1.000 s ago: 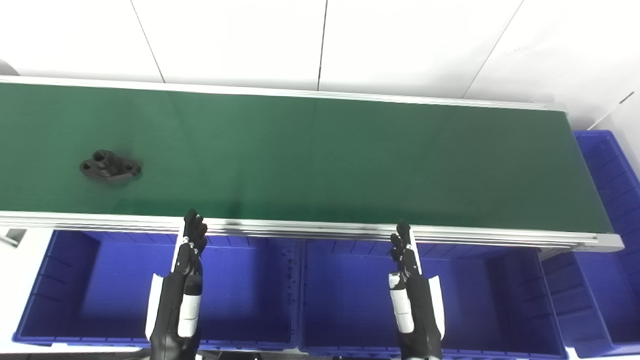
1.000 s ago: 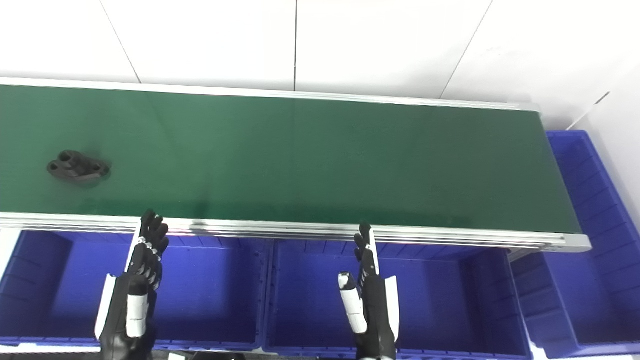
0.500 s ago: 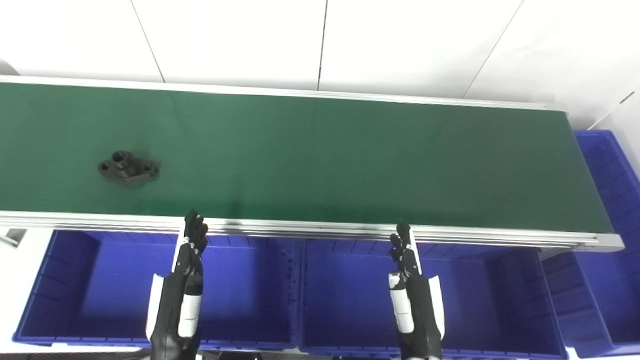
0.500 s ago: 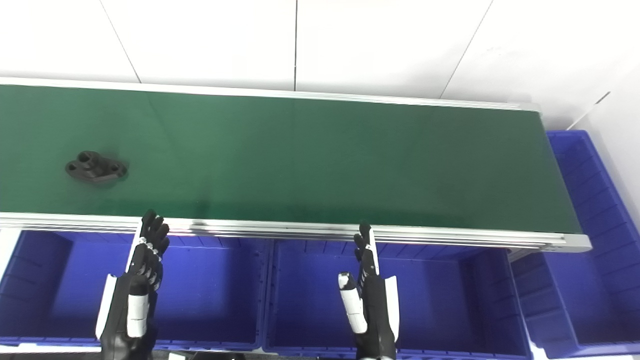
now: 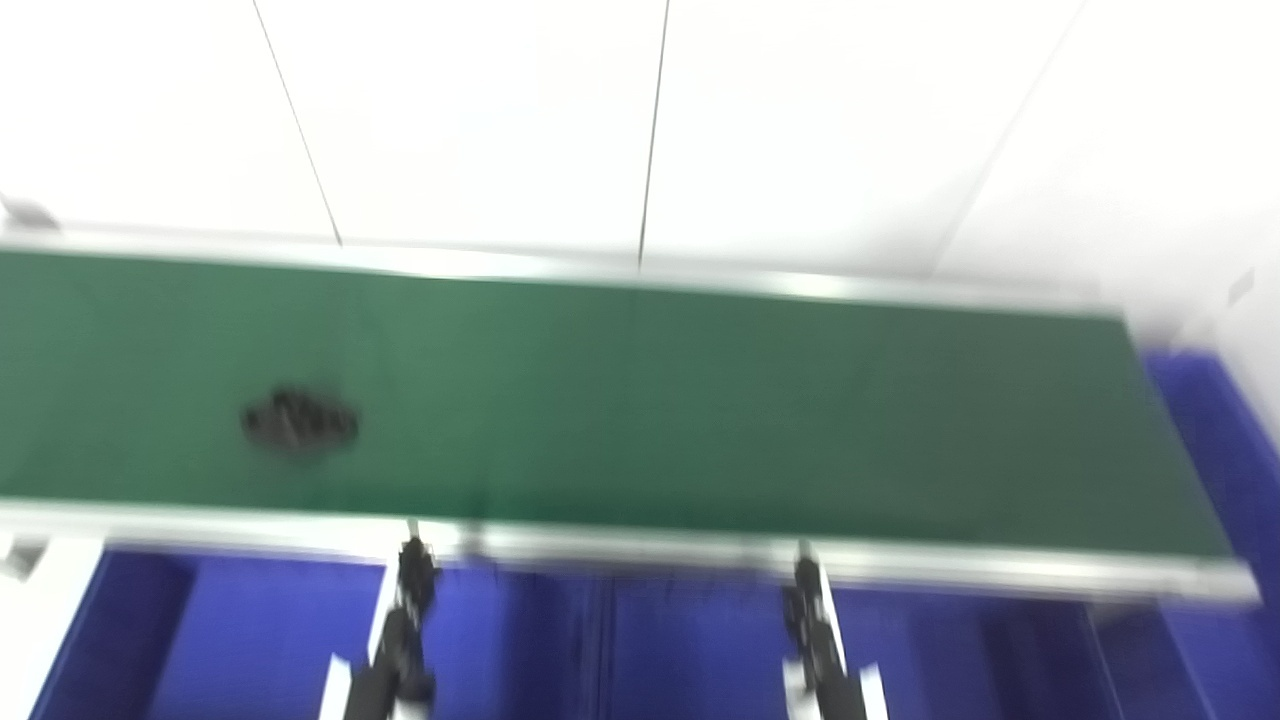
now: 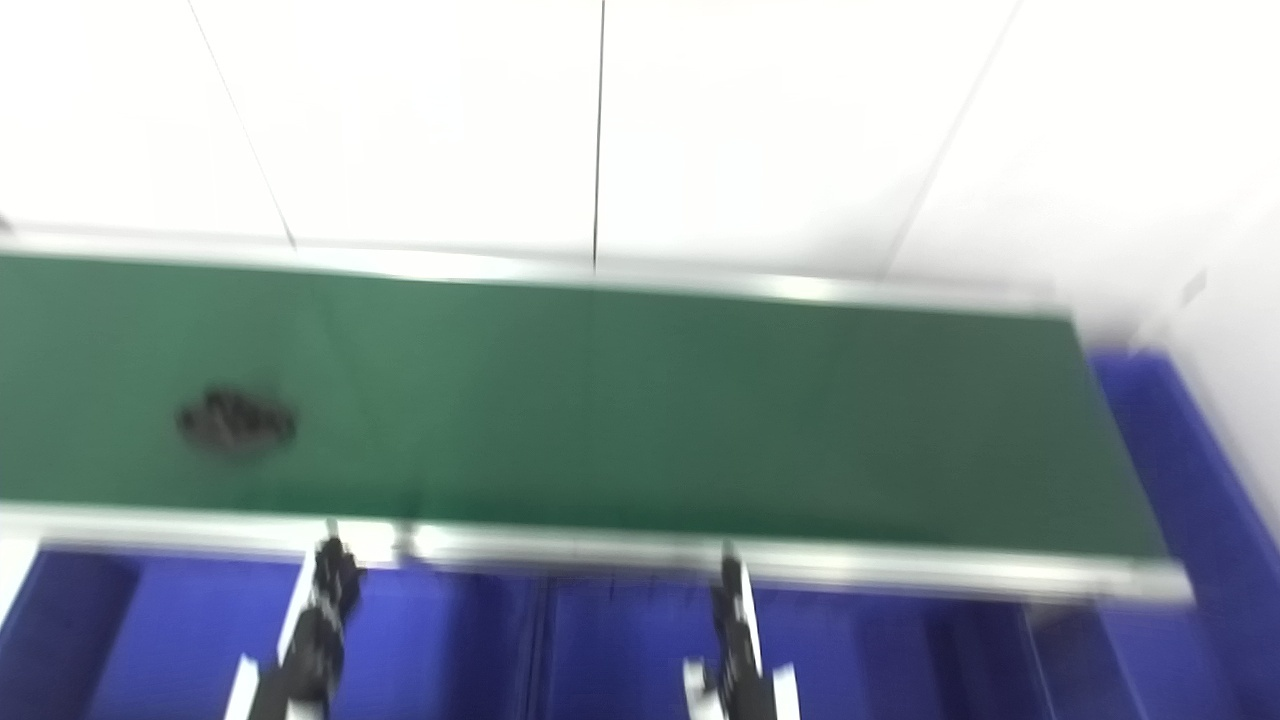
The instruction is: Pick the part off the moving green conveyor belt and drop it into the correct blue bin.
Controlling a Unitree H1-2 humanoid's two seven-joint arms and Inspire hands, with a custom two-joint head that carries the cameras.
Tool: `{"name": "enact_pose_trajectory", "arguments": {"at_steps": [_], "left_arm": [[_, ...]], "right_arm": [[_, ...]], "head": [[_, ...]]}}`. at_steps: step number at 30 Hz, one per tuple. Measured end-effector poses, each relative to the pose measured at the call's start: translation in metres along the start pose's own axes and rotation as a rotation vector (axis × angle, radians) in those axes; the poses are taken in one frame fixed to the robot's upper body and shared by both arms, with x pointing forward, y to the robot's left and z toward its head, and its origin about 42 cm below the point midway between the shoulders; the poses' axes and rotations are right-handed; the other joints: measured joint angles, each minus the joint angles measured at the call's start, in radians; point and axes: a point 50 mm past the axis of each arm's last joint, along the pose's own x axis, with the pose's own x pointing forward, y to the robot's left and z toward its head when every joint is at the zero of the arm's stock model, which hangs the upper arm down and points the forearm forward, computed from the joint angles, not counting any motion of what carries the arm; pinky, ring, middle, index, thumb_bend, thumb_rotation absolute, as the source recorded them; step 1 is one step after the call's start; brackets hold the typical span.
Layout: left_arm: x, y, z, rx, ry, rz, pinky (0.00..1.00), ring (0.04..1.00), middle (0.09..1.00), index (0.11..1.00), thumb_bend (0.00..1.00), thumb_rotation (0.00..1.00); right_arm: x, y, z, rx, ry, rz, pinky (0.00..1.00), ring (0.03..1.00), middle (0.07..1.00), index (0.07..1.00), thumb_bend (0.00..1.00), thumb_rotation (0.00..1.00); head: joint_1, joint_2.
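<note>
Part (image 5: 298, 422) drifted right, nearing left hand (image 5: 405, 640).

Everything I see is smeared by motion blur. The white wall (image 5: 820, 130) behind is bright and washed out, its seams soft. The green belt (image 5: 700, 400) is evenly lit, its metal rails streaked pale. The part (image 5: 298, 422) is a dark smudge without detail. My left hand (image 5: 405, 640) and right hand (image 5: 815, 640) are blurred too, against deep blue bins (image 5: 230, 640).
</note>
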Motion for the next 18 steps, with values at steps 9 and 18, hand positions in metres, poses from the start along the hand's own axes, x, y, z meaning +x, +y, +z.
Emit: {"name": "enact_pose_trajectory", "arguments": {"at_steps": [9, 18], "left_arm": [[0.003, -0.012, -0.004, -0.010, -0.019, -0.023, 0.95, 0.961, 1.000, 1.000, 0.55, 1.00], [0.006, -0.013, -0.001, 0.006, -0.033, -0.019, 0.87, 0.926, 0.982, 1.000, 0.59, 1.00]], "right_arm": [[0.004, -0.012, -0.005, -0.034, 0.000, 0.008, 0.97, 0.986, 1.000, 1.000, 0.81, 1.00], [0.005, -0.014, 0.000, -0.054, -0.020, 0.038, 0.99, 1.000, 1.000, 1.000, 0.76, 0.95]], "head": [[0.060, -0.012], [0.098, 0.043]]}}
